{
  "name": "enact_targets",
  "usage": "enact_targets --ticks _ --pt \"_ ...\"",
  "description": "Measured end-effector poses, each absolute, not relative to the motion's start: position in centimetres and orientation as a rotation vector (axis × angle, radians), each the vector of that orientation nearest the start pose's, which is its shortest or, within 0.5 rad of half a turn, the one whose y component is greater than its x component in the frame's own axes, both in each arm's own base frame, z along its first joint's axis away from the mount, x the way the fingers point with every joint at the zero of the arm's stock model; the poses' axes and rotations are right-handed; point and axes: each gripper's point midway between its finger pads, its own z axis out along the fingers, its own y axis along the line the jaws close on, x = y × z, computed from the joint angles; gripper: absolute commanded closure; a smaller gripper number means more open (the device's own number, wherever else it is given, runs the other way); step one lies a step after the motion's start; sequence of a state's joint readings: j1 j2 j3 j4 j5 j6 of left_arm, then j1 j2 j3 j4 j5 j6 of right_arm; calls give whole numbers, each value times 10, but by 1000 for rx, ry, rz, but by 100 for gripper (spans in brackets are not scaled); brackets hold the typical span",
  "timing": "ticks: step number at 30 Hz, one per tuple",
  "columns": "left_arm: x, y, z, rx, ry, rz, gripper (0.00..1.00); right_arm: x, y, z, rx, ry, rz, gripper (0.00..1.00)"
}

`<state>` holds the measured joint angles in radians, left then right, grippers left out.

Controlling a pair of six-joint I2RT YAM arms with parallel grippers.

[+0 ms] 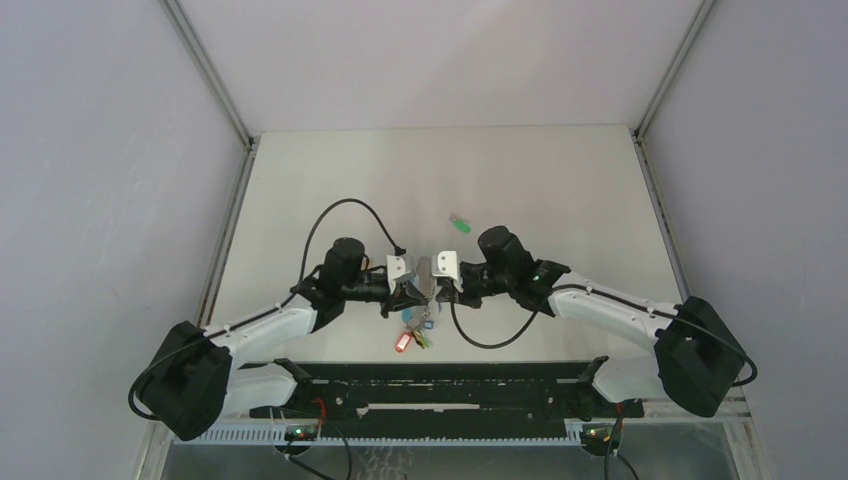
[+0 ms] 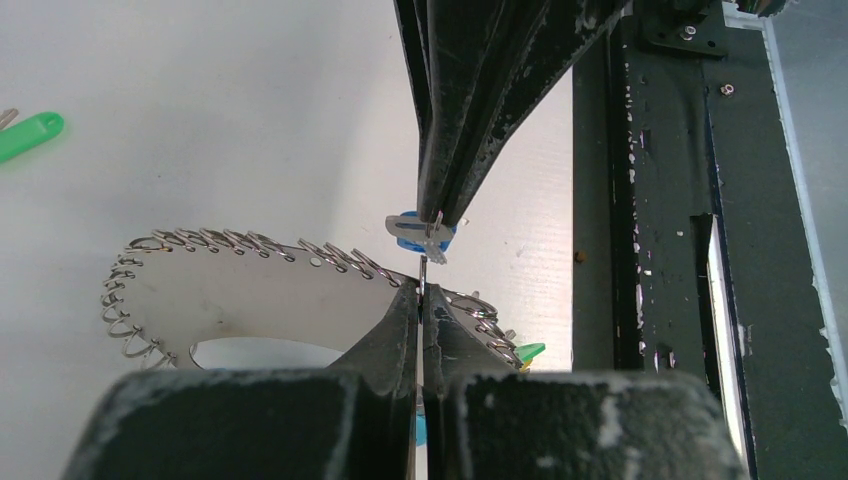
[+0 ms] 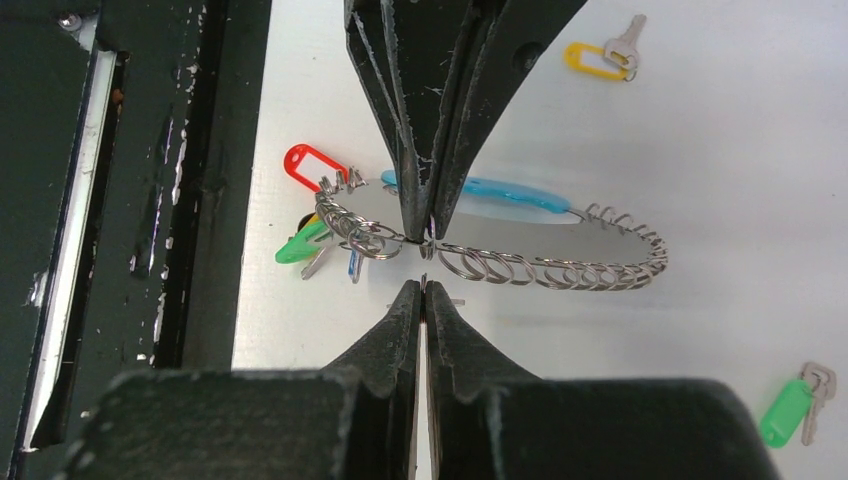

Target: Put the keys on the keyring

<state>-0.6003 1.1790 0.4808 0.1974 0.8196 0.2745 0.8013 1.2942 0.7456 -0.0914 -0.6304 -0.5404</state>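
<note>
The keyring, a flat metal plate with many small rings along its edge, hangs between both grippers just above the table. It carries a turquoise sleeve, a red tag and a green tag. My left gripper is shut on one small ring's thin wire. Facing it tip to tip, my right gripper is shut on the blue-headed key, close to the wire. A yellow-headed key and a green-headed key lie loose on the table. From above, both grippers meet at mid-table.
A black rail runs along the near edge, close beside the hanging tags. Grey walls enclose the white table on three sides. A black cable loops over the left arm.
</note>
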Motion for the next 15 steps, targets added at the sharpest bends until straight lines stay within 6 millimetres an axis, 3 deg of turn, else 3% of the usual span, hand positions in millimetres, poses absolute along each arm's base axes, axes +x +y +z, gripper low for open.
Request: enact_targets --ticks 15 --pt "182 -271 112 1309 1590 -1051 100 180 314 122 -1637 1477 828 100"
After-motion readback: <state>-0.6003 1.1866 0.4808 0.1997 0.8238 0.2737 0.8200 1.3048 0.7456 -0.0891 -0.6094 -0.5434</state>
